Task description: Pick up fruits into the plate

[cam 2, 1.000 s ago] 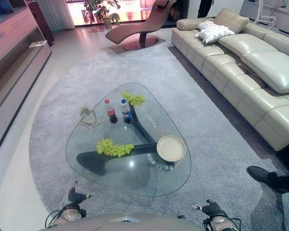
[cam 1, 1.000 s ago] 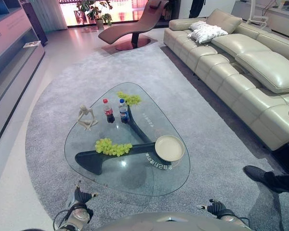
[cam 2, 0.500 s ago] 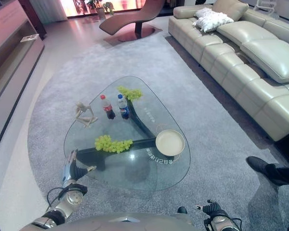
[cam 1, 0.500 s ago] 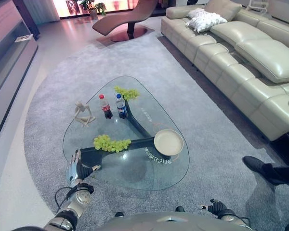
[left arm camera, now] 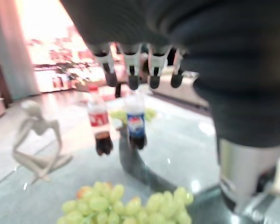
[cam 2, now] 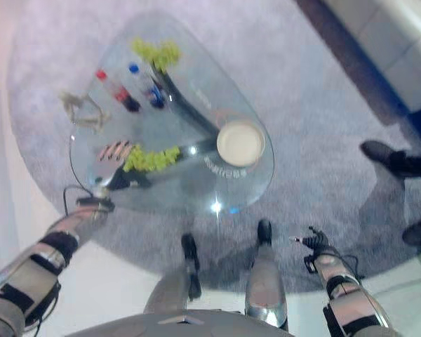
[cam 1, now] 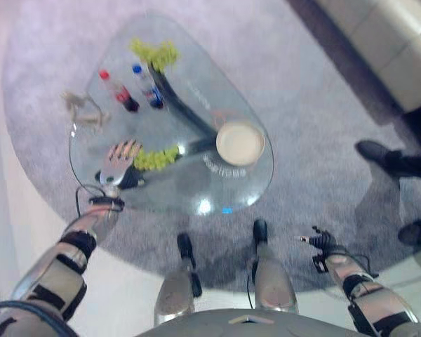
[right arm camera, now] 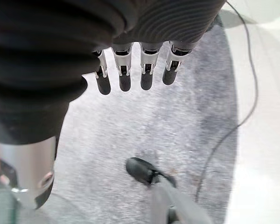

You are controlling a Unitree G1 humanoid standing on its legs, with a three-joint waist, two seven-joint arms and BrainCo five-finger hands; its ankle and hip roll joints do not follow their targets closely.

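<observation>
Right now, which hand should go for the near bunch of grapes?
Left. The left hand hovers open over the glass table right beside the near grapes; the right hand hangs low off the table's edge.

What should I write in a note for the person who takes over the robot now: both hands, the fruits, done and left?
Left hand: open, fingers straight, over the glass table beside the near bunch of green grapes, holding nothing.
Right hand: open, empty, low by the robot's side above the carpet.
Far bunch of green grapes lies at the table's far end, behind the two bottles.
Plate: on the table, nothing in it.
Done: nothing yet.
Left: put both bunches into the plate.
</observation>
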